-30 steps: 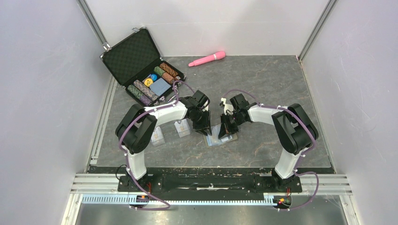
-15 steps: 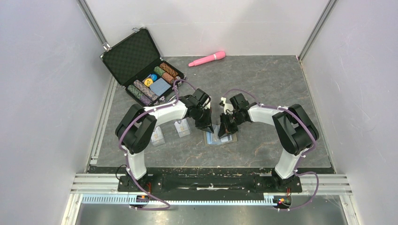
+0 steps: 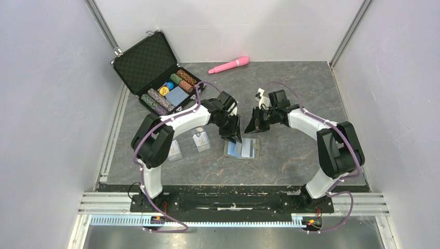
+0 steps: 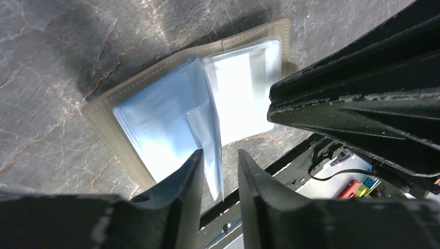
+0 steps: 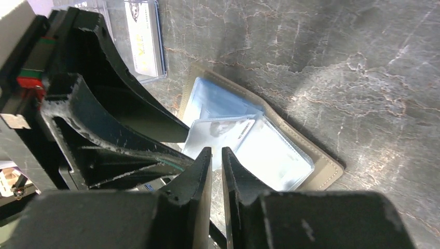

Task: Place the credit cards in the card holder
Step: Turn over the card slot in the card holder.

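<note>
Now, card holder (image 3: 242, 148): open on table (image 3: 296, 93)
Left jaws: apart, raised clear sleeve (image 4: 206, 129) between
Right jaws: barely apart, empty

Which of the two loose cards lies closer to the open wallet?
The right-hand card, which lies just left of the wallet. The other card lies farther left, beside the left arm's elbow.

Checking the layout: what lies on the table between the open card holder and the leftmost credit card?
A second credit card, lying flat on the table; the top external view shows it.
</note>
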Action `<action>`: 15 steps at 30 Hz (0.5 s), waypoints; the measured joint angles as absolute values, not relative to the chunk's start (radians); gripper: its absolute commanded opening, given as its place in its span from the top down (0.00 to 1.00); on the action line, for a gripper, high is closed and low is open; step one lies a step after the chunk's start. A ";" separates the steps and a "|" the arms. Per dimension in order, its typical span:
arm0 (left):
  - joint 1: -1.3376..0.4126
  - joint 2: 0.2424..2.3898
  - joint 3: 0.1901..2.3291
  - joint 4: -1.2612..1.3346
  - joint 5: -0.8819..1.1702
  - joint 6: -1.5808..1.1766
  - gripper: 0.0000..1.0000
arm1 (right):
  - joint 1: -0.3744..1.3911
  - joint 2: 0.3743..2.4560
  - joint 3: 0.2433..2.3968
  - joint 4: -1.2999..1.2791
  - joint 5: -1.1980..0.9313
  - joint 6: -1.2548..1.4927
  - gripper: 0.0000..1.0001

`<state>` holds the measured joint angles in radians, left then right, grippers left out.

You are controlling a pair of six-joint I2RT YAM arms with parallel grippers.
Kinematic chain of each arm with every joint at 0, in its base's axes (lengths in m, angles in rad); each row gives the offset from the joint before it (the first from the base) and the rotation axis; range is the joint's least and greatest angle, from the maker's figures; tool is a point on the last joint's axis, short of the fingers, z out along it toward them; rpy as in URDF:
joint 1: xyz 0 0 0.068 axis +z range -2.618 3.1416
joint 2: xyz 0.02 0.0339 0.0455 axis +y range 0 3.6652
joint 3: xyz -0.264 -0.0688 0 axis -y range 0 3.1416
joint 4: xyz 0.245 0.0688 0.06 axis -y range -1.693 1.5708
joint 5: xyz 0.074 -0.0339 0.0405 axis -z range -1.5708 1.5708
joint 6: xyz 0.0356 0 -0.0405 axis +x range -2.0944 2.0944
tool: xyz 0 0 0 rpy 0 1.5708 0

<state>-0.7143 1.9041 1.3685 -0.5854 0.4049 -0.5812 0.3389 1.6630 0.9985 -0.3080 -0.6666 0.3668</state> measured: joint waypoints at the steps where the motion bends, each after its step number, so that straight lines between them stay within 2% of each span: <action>1: -0.716 1.911 1.374 -0.586 0.412 -0.581 0.58 | 0.332 1.663 0.999 -0.309 -0.668 0.367 0.86; 15: -0.782 2.027 1.463 -0.561 0.537 -0.586 0.56 | 0.270 1.652 0.998 -0.323 -0.683 0.363 0.86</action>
<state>-0.7818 2.0266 1.4631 -0.5613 0.5373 -0.5858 0.2699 1.6524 0.9981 -0.3233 -0.6834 0.3626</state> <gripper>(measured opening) 0.435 0.144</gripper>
